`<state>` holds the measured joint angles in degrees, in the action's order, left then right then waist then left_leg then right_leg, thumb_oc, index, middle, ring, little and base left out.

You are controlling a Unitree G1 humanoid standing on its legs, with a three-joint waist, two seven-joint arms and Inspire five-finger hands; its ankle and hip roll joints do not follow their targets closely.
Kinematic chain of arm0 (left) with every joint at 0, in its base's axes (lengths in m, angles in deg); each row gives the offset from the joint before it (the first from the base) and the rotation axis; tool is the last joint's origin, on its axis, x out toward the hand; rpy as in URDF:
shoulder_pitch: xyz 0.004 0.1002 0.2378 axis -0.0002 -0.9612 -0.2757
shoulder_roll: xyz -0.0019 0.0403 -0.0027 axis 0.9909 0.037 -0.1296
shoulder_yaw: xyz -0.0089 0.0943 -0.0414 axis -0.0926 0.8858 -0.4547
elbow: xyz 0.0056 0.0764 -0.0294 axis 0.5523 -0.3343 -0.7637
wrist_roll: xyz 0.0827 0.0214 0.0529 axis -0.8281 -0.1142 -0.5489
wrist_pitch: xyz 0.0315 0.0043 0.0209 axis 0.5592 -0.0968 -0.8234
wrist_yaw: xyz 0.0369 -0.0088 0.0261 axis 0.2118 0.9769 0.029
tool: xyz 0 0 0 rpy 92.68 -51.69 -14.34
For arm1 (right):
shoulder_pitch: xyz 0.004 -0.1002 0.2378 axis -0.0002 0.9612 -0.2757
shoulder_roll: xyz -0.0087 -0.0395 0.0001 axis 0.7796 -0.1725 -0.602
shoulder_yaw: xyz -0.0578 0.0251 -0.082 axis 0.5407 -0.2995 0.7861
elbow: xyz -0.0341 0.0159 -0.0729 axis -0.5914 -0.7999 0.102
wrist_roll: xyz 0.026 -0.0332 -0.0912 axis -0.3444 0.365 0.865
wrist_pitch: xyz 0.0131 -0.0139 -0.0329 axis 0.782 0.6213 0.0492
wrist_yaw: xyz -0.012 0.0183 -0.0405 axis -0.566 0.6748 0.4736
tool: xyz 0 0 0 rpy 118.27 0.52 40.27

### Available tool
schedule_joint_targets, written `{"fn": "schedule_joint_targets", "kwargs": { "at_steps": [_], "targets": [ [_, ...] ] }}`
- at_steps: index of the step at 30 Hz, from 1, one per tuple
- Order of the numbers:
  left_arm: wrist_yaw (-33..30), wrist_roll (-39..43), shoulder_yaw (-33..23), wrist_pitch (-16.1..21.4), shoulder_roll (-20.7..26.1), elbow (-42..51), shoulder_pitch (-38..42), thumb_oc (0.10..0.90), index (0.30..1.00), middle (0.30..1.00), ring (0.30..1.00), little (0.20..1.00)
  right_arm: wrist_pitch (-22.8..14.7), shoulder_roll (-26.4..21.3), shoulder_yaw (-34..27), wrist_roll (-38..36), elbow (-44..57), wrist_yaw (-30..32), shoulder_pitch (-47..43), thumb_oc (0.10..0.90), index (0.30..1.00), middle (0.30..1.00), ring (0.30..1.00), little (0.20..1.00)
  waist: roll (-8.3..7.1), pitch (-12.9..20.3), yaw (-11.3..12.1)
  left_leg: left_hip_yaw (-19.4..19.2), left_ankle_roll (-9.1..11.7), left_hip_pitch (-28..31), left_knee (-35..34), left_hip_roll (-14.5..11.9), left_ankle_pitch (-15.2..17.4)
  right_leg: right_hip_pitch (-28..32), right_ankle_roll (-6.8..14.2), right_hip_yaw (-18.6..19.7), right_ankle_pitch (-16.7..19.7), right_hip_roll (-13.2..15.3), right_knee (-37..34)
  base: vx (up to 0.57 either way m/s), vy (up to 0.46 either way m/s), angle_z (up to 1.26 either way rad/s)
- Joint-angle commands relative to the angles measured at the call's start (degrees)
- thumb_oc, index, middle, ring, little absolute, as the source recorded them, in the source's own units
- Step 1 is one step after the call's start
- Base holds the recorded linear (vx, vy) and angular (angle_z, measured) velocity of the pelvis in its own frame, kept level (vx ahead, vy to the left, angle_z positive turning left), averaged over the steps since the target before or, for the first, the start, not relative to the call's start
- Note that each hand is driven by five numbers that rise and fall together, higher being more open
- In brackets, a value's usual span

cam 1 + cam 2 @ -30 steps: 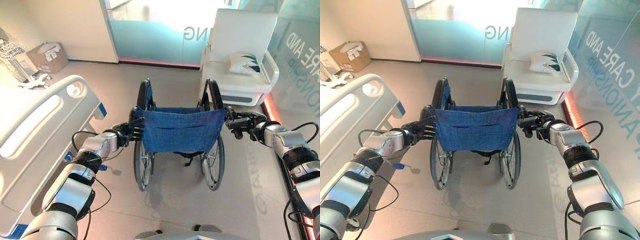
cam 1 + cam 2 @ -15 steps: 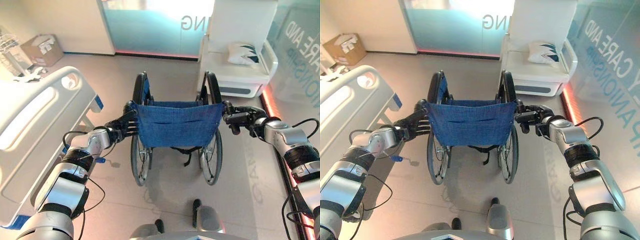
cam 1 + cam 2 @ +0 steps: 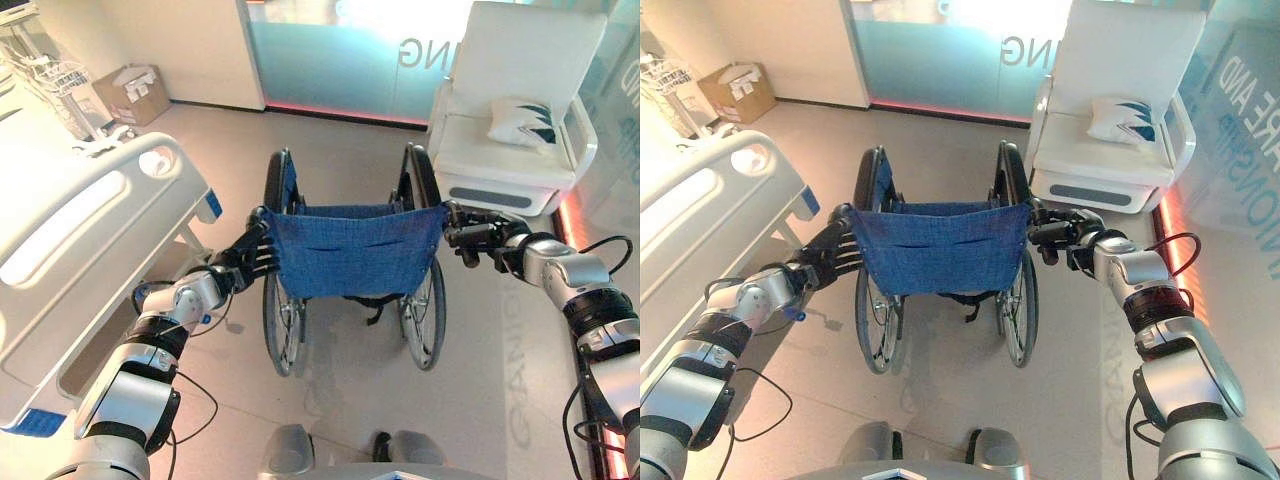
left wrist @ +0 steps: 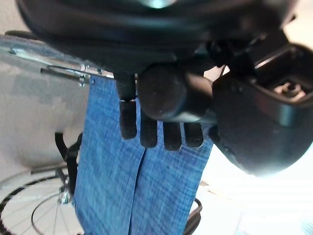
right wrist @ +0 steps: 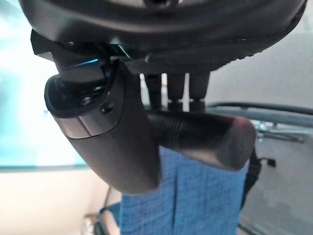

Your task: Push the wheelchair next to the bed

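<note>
Now wheelchair [image 3: 352,262] sits between both hands, blue backrest facing robot; seat contents hidden. Left hand [image 3: 247,262] at left push handle [image 4: 168,94], fingers [image 4: 149,129] held out straight against the blue cloth. Right hand [image 3: 478,238] clamped on right push handle [image 5: 203,137]. Bed [image 3: 70,235] just beyond the left hand; white armchair [image 3: 515,110] with a pillow [image 3: 520,122] on it, ahead of the right hand

I read the room as brightly and evenly lit, with strong glare blowing out the glass partition [image 3: 340,50] far beyond both hands and a red glow along its floor edge. Soft shadow lies under the wheelchair [image 3: 350,260]. In my wrist views each hand's near bulk is blurred; the blue fabric past the fingers is sharper.
</note>
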<state>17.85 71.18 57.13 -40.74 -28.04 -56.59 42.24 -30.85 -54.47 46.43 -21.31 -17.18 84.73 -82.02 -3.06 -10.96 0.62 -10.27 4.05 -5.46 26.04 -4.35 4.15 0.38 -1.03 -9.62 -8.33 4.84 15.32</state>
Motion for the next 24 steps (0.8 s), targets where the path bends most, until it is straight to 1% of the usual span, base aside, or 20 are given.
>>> {"fn": "schedule_joint_targets", "kwargs": {
  "at_steps": [1, 2, 4, 5, 6, 8, 9, 11, 12, 13, 14, 15, 16, 17, 18, 19, 21, 22, 23, 24],
  "targets": [
    [3.2, 1.9, -0.1, 3.6, -3.6, 2.1, 4.2, 0.4, 0.3, 0.3, 0.3, 0.3, -3.9, 5.2, 3.6, -4.9, 5.6, -5.1, -8.6, 0.4, 0.3, 0.3, 0.3, 0.3, 1.75, 1.1, 0.6, -2.8, 0.7, -2.1, -12.0, 2.6, -11.3, 8.2, 1.8, -1.8, 3.3, -4.8, -6.0, 0.42, 0.019, -0.02],
    [3.4, 2.2, 0.4, 3.9, -3.2, 2.2, 4.3, 0.4, 0.3, 0.3, 0.3, 0.3, -4.0, 4.8, 4.2, -5.2, 5.5, -5.0, -8.8, 0.4, 0.3, 0.3, 0.3, 0.3, 1.88, 1.4, 1.9, -2.8, 1.1, -4.4, -17.3, 3.6, -13.8, 10.9, 2.0, -0.8, 2.8, -5.7, -7.8, 0.43, 0.012, -0.11],
    [3.4, 3.0, 0.7, 4.2, -2.6, 2.7, 4.0, 0.4, 0.3, 0.3, 0.3, 0.3, -4.0, 4.0, 4.6, -5.4, 5.7, -5.3, -8.7, 0.4, 0.3, 0.3, 0.3, 0.3, 2.24, 1.9, 3.4, -2.4, 1.8, -6.7, -21.9, 3.8, -16.8, 13.4, 2.0, 0.3, 2.7, -7.0, -9.7, 0.38, 0.012, -0.34],
    [3.2, 3.6, 0.4, 3.8, -2.0, 3.5, 3.7, 0.4, 0.3, 0.3, 0.3, 0.3, -4.0, 3.4, 4.5, -4.8, 5.6, -6.2, -8.4, 0.4, 0.3, 0.3, 0.3, 0.3, 2.23, 2.3, 4.2, -2.4, 1.9, -7.5, -24.1, 4.1, -17.7, 15.0, 1.9, 1.1, 2.3, -7.3, -10.9, 0.41, 0.031, -0.63],
    [3.0, 4.1, 0.2, 3.7, -1.7, 3.9, 3.5, 0.4, 0.3, 0.3, 0.3, 0.3, -3.9, 2.8, 4.4, -4.3, 5.4, -7.1, -8.5, 0.4, 0.3, 0.3, 0.3, 0.3, 1.94, 2.5, 4.8, -2.8, 1.9, -7.7, -24.4, 4.6, -18.0, 16.3, 1.9, 1.2, 1.5, -7.2, -11.5, 0.38, 0.037, -0.69],
    [2.5, 3.6, -0.8, 3.1, -1.3, 4.1, 3.5, 0.4, 0.3, 0.3, 0.3, 0.3, -3.9, 2.7, 4.3, -3.3, 4.4, -9.1, -9.1, 0.4, 0.3, 0.3, 0.3, 0.3, 1.36, 3.6, 5.5, -3.1, 0.0, -6.7, -22.9, 5.4, -15.0, 17.1, 2.5, 1.1, 0.8, -6.2, -12.1, 0.33, 0.062, -0.85],
    [2.5, 2.9, -0.7, 3.5, -1.2, 3.7, 3.5, 0.4, 0.3, 0.3, 0.3, 0.3, -3.9, 3.0, 4.4, -3.1, 4.2, -9.2, -9.2, 0.4, 0.3, 0.3, 0.3, 0.3, 1.23, 4.0, 5.8, -2.4, -0.3, -6.4, -22.7, 5.6, -14.3, 17.4, 2.7, 1.0, 0.4, -5.9, -12.0, 0.31, 0.086, -0.88],
    [3.4, 1.2, -0.8, 4.3, -1.1, 2.8, 3.4, 0.4, 0.3, 0.3, 0.3, 0.3, -4.6, 2.8, 4.0, -2.7, 4.1, -10.9, -8.5, 0.4, 0.3, 0.3, 0.3, 0.3, 0.69, 4.7, 6.4, -2.4, -1.9, -5.8, -20.6, 6.0, -11.4, 18.0, 3.3, 0.1, -0.6, -4.7, -11.6, 0.34, 0.114, -0.73],
    [3.4, 1.0, -0.8, 4.4, -1.2, 2.8, 3.3, 0.4, 0.3, 0.3, 0.3, 0.3, -4.8, 2.7, 3.7, -2.6, 4.2, -11.2, -8.0, 0.4, 0.3, 0.3, 0.3, 0.3, 0.48, 4.9, 6.6, -2.3, -2.4, -5.7, -20.2, 6.3, -10.7, 18.2, 3.5, -0.1, -0.8, -4.3, -11.5, 0.32, 0.124, -0.47],
    [3.9, 0.6, -0.7, 4.5, -1.3, 2.4, 3.3, 0.4, 0.3, 0.3, 0.3, 0.3, -4.9, 2.6, 3.4, -2.4, 4.2, -11.6, -7.5, 0.4, 0.3, 0.3, 0.3, 0.3, -0.01, 5.4, 6.8, -2.1, -3.3, -5.1, -20.0, 6.9, -9.5, 18.4, 4.2, -0.7, -0.7, -3.6, -11.3, 0.27, 0.116, -0.18],
    [4.1, -0.2, -0.4, 4.6, -1.6, 2.2, 3.4, 0.4, 0.3, 0.3, 0.3, 0.3, -5.0, 2.6, 3.1, -1.9, 4.1, -11.5, -7.2, 0.4, 0.3, 0.3, 0.3, 0.3, -0.47, 5.8, 7.0, -1.4, -4.3, -4.3, -19.9, 7.6, -8.6, 18.2, 5.0, -1.5, -0.5, -2.7, -9.8, 0.28, 0.127, -0.06],
    [4.1, -0.5, -0.2, 4.7, -1.8, 2.1, 3.6, 0.4, 0.3, 0.3, 0.3, 0.3, -5.3, 2.6, 2.9, -1.7, 3.9, -11.5, -6.9, 0.4, 0.3, 0.3, 0.3, 0.3, -0.62, 6.0, 7.0, -1.0, -4.7, -3.7, -20.1, 7.9, -8.3, 17.7, 5.6, -2.0, 0.1, -2.0, -8.5, 0.35, 0.181, 0.06],
    [3.9, -0.6, 0.3, 5.2, -2.5, 1.7, 4.0, 0.4, 0.3, 0.3, 0.3, 0.3, -5.9, 2.9, 2.2, -1.1, 3.5, -11.5, -6.2, 0.4, 0.3, 0.3, 0.3, 0.3, -1.04, 6.2, 6.9, -0.7, -6.0, -2.6, -20.2, 8.9, -7.4, 16.4, 7.2, -3.1, 3.0, 0.0, -3.5, 0.27, 0.158, 0.18],
    [3.9, -0.7, 0.5, 5.3, -2.7, 1.6, 4.1, 0.4, 0.3, 0.3, 0.3, 0.3, -6.1, 3.0, 2.0, -0.8, 3.4, -11.5, -5.9, 0.4, 0.3, 0.3, 0.3, 0.3, -1.12, 6.3, 6.8, -0.7, -6.3, -2.4, -20.2, 9.1, -7.2, 15.9, 7.6, -3.5, 4.1, 0.6, -1.9, 0.26, 0.169, 0.2],
    [3.9, -1.1, 0.6, 5.5, -3.1, 1.6, 4.2, 0.4, 0.3, 0.3, 0.3, 0.3, -6.4, 3.2, 1.9, -0.6, 3.4, -11.2, -5.7, 0.4, 0.3, 0.3, 0.3, 0.3, -1.12, 6.3, 6.8, -0.6, -6.6, -2.1, -20.2, 9.4, -7.0, 15.1, 8.3, -4.2, 6.2, 2.0, 1.3, 0.18, 0.144, 0.16],
    [4.0, -1.2, 0.8, 5.8, -3.4, 1.5, 4.3, 0.4, 0.3, 0.3, 0.3, 0.3, -6.5, 3.2, 1.6, -0.4, 3.4, -11.0, -5.4, 0.4, 0.3, 0.3, 0.3, 0.3, -0.77, 6.3, 6.6, -0.4, -7.1, -1.5, -19.9, 9.5, -6.4, 13.0, 8.8, -4.0, 8.8, 3.6, 7.0, 0.21, 0.168, 0.07],
    [4.4, -1.5, 1.1, 5.8, -4.0, 1.4, 4.5, 0.4, 0.3, 0.3, 0.3, 0.3, -6.8, 3.1, 1.1, 0.0, 3.8, -10.6, -4.7, 0.4, 0.3, 0.3, 0.3, 0.3, 0.07, 5.7, 5.8, 1.5, -8.0, -0.2, -19.0, 10.0, -5.1, 9.1, 8.7, -1.6, 11.1, 3.9, 16.6, 0.24, 0.153, 0.2],
    [4.4, -1.5, 1.0, 5.8, -4.3, 1.5, 4.2, 0.4, 0.3, 0.3, 0.3, 0.3, -7.1, 2.8, 1.1, -0.2, 3.7, -10.7, -4.6, 0.4, 0.3, 0.3, 0.3, 0.3, 0.47, 5.5, 5.4, 2.4, -8.3, 0.9, -18.5, 10.3, -4.5, 6.8, 8.6, -1.2, 12.5, 4.2, 20.9, 0.29, 0.121, 0.54],
    [4.3, -1.8, 0.7, 5.8, -4.7, 1.7, 4.1, 0.4, 0.3, 0.3, 0.3, 0.3, -7.0, 2.9, 1.2, -0.5, 3.6, -10.5, -5.0, 0.4, 0.3, 0.3, 0.3, 0.3, 0.74, 5.2, 5.2, 2.7, -8.5, 2.1, -18.3, 10.3, -3.7, 4.8, 8.4, -1.7, 13.2, 5.3, 22.3, 0.29, 0.082, 0.6],
    [4.4, -2.6, 0.6, 5.9, -5.2, 1.8, 3.8, 0.4, 0.3, 0.3, 0.3, 0.3, -6.9, 3.2, 1.0, -0.2, 3.2, -10.6, -5.3, 0.4, 0.3, 0.3, 0.3, 0.3, 0.85, 5.0, 5.2, 2.9, -8.7, 3.0, -18.3, 10.4, -3.2, 3.8, 8.3, -2.6, 13.5, 6.5, 21.3, 0.3, 0.007, 0.47]
  ]
}}
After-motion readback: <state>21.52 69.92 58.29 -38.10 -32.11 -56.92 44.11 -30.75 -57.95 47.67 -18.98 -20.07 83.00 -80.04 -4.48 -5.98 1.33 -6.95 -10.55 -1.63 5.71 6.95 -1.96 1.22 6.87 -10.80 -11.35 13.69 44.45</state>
